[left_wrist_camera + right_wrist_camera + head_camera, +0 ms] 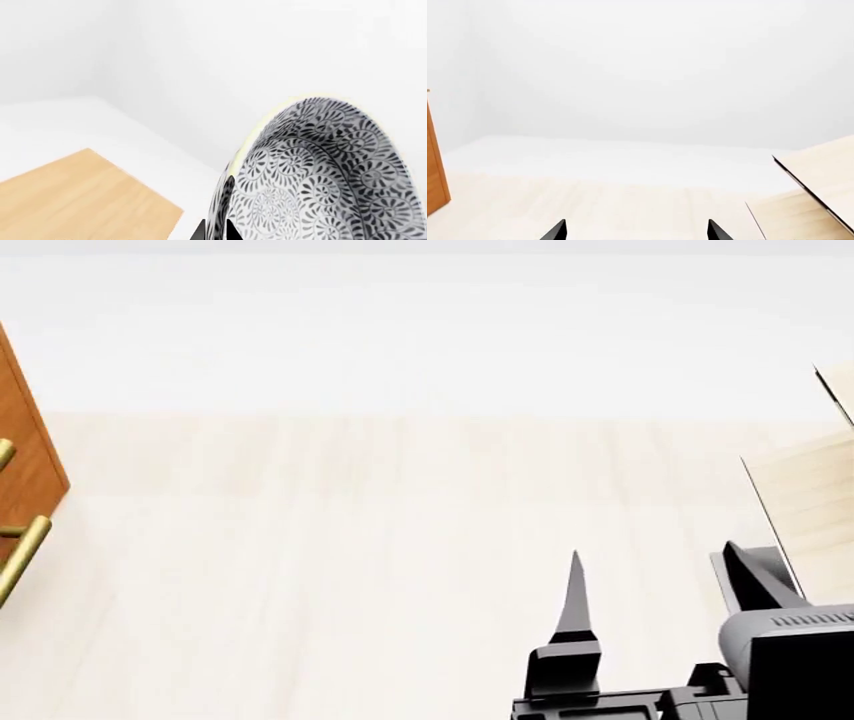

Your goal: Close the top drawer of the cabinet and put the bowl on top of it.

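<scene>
The bowl [320, 170], white with a dense grey floral pattern, fills the near part of the left wrist view and hangs tilted in the air. My left gripper [215, 231] is shut on its rim, one dark fingertip on each side of the wall. The orange-brown cabinet [27, 455] shows only as a strip at the head view's left edge, with two brass handles [24, 552]. Whether the top drawer is open cannot be told. My right gripper [663, 585] stands open and empty over the pale floor. In the right wrist view the right gripper [636, 231] faces the white wall, with the cabinet [434, 170] at one edge.
A tan wooden flat surface [80, 195] lies below the bowl; I cannot tell if it is the cabinet's top. A pale light-wood structure [814, 490] stands at the right, also the pale structure [820, 190] in the right wrist view. White walls rise behind.
</scene>
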`<state>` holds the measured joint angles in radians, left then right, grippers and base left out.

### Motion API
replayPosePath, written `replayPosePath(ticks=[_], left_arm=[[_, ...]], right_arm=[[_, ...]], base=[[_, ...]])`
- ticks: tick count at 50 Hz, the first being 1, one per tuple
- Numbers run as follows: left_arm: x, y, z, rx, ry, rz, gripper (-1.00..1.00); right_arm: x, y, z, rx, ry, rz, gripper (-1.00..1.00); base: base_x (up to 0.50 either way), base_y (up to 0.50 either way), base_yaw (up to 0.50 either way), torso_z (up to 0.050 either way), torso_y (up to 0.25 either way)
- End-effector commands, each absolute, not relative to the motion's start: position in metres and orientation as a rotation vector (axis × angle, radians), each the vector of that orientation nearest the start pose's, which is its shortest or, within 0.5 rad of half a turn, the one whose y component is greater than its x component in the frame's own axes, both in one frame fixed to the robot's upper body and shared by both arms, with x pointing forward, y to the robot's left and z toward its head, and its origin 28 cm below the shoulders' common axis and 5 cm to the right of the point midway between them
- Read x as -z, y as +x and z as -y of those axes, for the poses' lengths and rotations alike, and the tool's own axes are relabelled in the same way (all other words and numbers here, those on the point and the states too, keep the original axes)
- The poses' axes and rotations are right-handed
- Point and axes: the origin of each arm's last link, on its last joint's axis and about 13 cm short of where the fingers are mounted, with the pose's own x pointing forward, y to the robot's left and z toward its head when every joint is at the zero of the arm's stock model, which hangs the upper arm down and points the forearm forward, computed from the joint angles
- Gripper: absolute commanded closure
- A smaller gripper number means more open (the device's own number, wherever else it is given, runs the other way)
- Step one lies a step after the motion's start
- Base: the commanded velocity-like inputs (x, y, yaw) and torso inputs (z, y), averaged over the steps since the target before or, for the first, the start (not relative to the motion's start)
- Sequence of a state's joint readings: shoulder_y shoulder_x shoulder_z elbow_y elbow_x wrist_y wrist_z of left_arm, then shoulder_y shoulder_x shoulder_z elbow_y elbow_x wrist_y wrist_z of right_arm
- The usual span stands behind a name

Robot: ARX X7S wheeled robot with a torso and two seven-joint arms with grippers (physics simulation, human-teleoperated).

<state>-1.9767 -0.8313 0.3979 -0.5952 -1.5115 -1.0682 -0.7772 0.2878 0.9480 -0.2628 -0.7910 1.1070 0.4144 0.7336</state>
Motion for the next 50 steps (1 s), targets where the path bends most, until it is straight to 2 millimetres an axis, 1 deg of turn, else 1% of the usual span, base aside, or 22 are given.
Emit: replayPosePath(ticks=[1, 6, 12, 18, 20, 22, 24, 30, 33, 37, 40, 44, 50], left_arm=[[-0.477, 0.248, -0.394, -0.278, -0.554, 0.121, 1.0], [-0.476, 0.251, -0.401, -0.31, -0.588, 0.121, 1.0], [-0.476, 0.254, -0.406, -0.331, -0.614, 0.127, 1.0], [-0.473, 0.258, -0.412, -0.407, -0.604, 0.15, 1.0], [-0.473, 0.26, -0.414, -0.424, -0.624, 0.149, 1.0], [-0.474, 0.261, -0.416, -0.437, -0.658, 0.146, 1.0], [-0.474, 0.263, -0.417, -0.463, -0.648, 0.135, 1.0], [-0.478, 0.263, -0.42, -0.501, -0.688, 0.14, 1.0], [-0.472, 0.264, -0.422, -0.515, -0.707, 0.093, 1.0], [-0.466, 0.265, -0.424, -0.519, -0.719, 0.09, 1.0], [-0.466, 0.265, -0.426, -0.518, -0.738, 0.084, 1.0], [-0.465, 0.266, -0.426, -0.54, -0.743, 0.063, 1.0], [-0.457, 0.27, -0.427, -0.535, -0.746, 0.02, 1.0]], right_arm=[[-0.19, 0.182, 0.142, -0.106, -0.011, 0.073, -1.0], [-0.191, 0.183, 0.141, -0.106, -0.013, 0.07, -1.0], [-0.186, 0.187, 0.14, -0.106, -0.013, 0.06, -1.0], [-0.184, 0.192, 0.139, -0.11, -0.013, 0.051, -1.0], [-0.184, 0.193, 0.139, -0.11, -0.014, 0.049, -1.0], [-0.183, 0.194, 0.14, -0.107, -0.011, 0.048, -1.0], [-0.183, 0.194, 0.14, -0.105, -0.01, 0.047, -1.0], [-0.183, 0.194, 0.141, -0.1, -0.009, 0.046, -1.0], [-0.182, 0.193, 0.141, -0.101, -0.006, 0.045, -1.0], [-0.181, 0.192, 0.142, -0.101, -0.004, 0.047, -1.0], [-0.179, 0.191, 0.143, -0.099, -0.005, 0.043, -1.0], [-0.182, 0.19, 0.142, -0.102, -0.007, 0.045, -1.0], [-0.181, 0.19, 0.142, -0.105, -0.007, 0.044, -1.0]], base=[[0.0, 0.0, 0.0, 0.0, 0.0], [0.0, 0.0, 0.0, 0.0, 0.0], [0.0, 0.0, 0.0, 0.0, 0.0], [0.0, 0.0, 0.0, 0.0, 0.002], [0.0, 0.0, 0.0, 0.0, 0.0], [0.0, 0.0, 0.0, 0.0, 0.0], [0.0, 0.0, 0.0, 0.0, 0.0], [0.0, 0.0, 0.0, 0.003, 0.0], [0.0, 0.0, 0.0, 0.0, 0.0], [0.0, 0.0, 0.0, 0.0, 0.0], [0.0, 0.0, 0.0, 0.0, 0.003], [0.0, 0.0, 0.0, 0.0, 0.0], [0.0, 0.0, 0.0, 0.0, 0.0]])
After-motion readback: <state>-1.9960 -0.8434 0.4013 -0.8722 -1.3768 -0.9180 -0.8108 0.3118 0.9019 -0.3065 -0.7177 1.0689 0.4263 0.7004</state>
